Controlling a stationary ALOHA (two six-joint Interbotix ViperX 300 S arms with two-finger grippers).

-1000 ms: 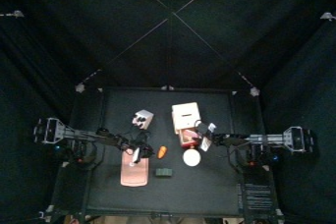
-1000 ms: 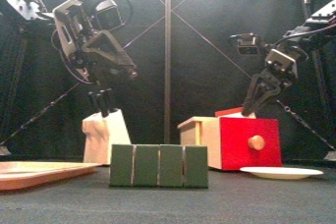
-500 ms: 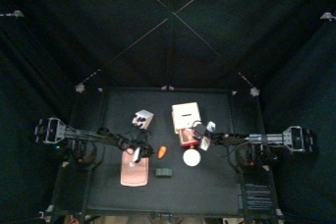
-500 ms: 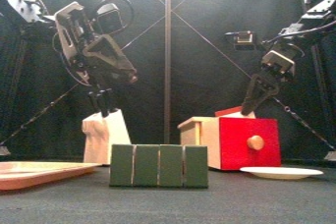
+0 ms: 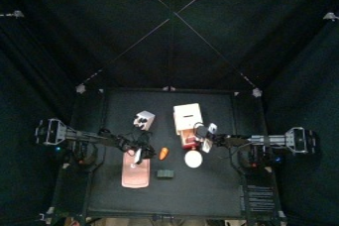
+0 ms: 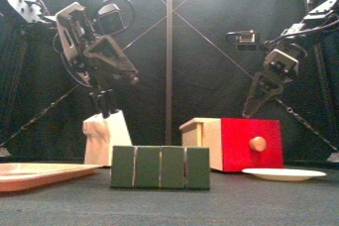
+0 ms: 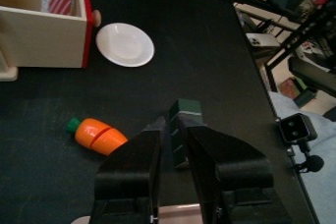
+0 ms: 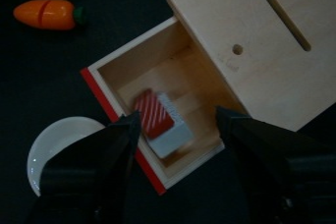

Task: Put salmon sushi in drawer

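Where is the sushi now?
The salmon sushi lies inside the open drawer, directly below the right gripper, beside the white plate.

top: high overhead | front: table level | wrists: near, both see plate (image 7: 124, 44)

A round white plate (image 6: 282, 174) is seen lying flat on the black bench (image 6: 265, 202) at the front right; a flat pink tray (image 6: 40, 175) is seen at the front left; a dark green ribbed block (image 6: 161, 167) is stood upright between them; a cream-coloured wedge-shaped block (image 6: 107, 137) is placed behind the tray; an orange toy carrot with a green top (image 7: 94, 135) is laid on the bench, near the plate but apart from it.
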